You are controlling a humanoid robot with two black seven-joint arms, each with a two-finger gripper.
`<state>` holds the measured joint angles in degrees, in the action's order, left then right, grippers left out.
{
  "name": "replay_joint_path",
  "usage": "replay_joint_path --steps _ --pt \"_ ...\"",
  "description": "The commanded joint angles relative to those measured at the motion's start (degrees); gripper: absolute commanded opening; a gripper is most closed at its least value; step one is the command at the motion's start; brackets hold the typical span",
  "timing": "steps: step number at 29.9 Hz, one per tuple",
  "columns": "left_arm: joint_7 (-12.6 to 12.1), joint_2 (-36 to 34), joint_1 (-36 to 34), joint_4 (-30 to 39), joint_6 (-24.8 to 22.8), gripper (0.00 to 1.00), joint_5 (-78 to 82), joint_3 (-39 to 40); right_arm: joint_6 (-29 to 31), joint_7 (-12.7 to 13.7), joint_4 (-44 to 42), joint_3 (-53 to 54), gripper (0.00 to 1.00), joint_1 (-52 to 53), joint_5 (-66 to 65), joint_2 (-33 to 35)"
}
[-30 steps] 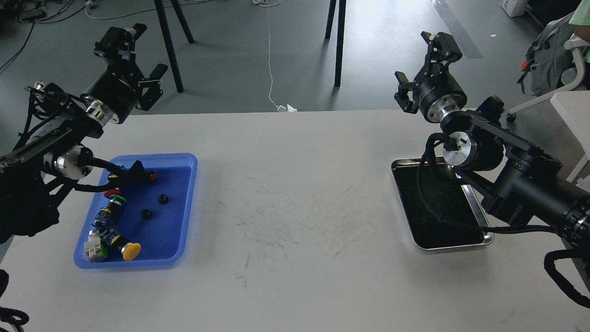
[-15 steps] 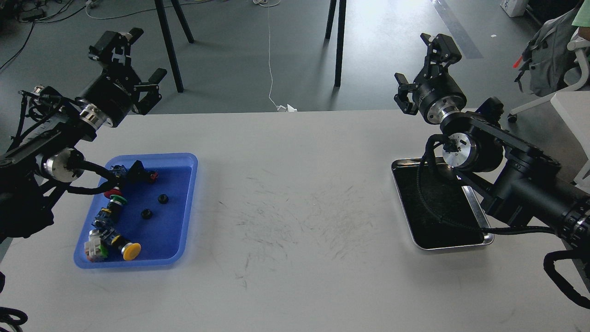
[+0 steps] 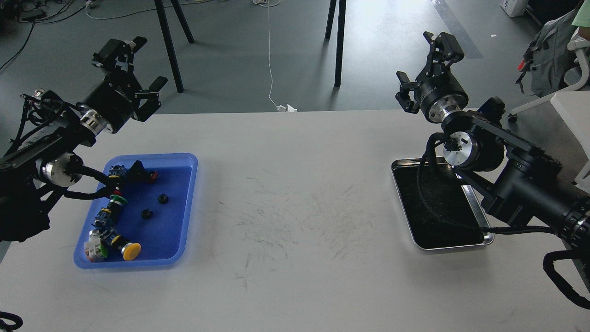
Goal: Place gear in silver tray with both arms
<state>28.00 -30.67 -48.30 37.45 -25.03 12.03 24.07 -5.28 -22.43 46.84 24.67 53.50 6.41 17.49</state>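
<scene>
While both sets of jaws stand spread and empty, the silver tray [image 3: 474, 203] lies on the counter [image 3: 295, 184] under the right gripper [image 3: 421, 62]; the left gripper [image 3: 136, 64] is well apart from it.

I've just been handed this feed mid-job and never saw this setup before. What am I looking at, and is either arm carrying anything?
This is one view from the robot's own head, looking down at a white table. The two black arms are its own. The left end effector and right end effector both hover open above the table's far edge, holding nothing. On the left, a blue tray holds small parts, among them two little black gears and a yellow push button. On the right lies the silver tray, partly hidden by the right arm; what shows looks empty.
</scene>
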Motion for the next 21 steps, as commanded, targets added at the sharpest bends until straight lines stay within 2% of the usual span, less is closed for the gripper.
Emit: replay_joint_path --steps 1,7,11,14,21 --pt "0.0 -0.36 0.75 0.34 0.6 0.99 -1.12 0.45 0.01 -0.07 0.0 0.03 0.99 -0.06 0.0 0.0" --pt "0.0 -0.44 1.98 0.43 0.6 0.99 -3.24 3.25 0.01 0.1 0.0 0.99 0.99 -0.06 0.0 0.09" --pt "0.0 -0.44 3.21 0.69 -2.29 0.99 -4.38 6.16 0.1 0.37 -0.08 1.7 0.99 -0.15 0.09 0.0" --pt "-4.17 0.52 3.39 0.43 -2.13 0.99 -5.17 6.6 0.1 0.28 -0.08 1.79 0.99 -0.15 0.0 0.0" --pt "-4.8 2.02 4.97 0.08 -1.25 0.99 -7.9 8.36 0.1 0.28 -0.08 1.79 0.99 -0.15 0.0 0.0"
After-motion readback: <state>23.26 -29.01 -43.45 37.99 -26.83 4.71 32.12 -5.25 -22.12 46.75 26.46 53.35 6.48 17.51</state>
